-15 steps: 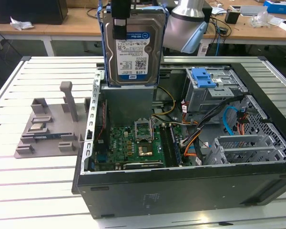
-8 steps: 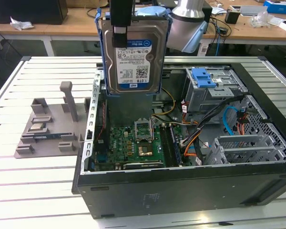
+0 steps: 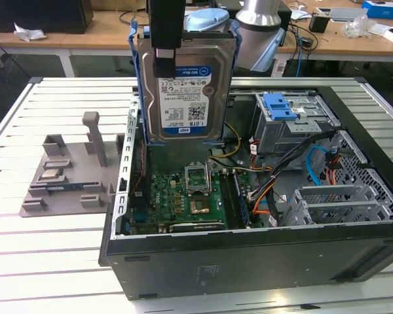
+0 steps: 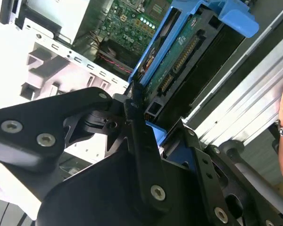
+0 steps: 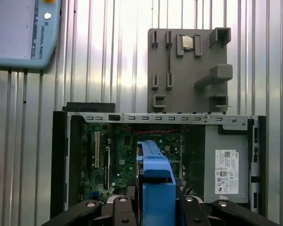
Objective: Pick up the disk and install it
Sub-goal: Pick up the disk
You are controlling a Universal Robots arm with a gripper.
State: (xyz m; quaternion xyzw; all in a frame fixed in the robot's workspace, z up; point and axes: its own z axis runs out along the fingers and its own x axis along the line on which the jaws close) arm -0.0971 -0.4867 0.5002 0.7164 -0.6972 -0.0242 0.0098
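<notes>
I have the gripper (image 3: 165,64) clamped on the upper edge of the disk (image 3: 187,85), which hangs upright above the open computer case (image 3: 249,252), over the motherboard (image 3: 183,196) inside it and well apart from the grey drive bay (image 3: 295,124) at one corner of the case. My worry is that a hold this high and narrow lets the disk swing or slip onto the board, or that it enters the bay tilted and snags the loose cables (image 3: 265,190) beside it.
</notes>
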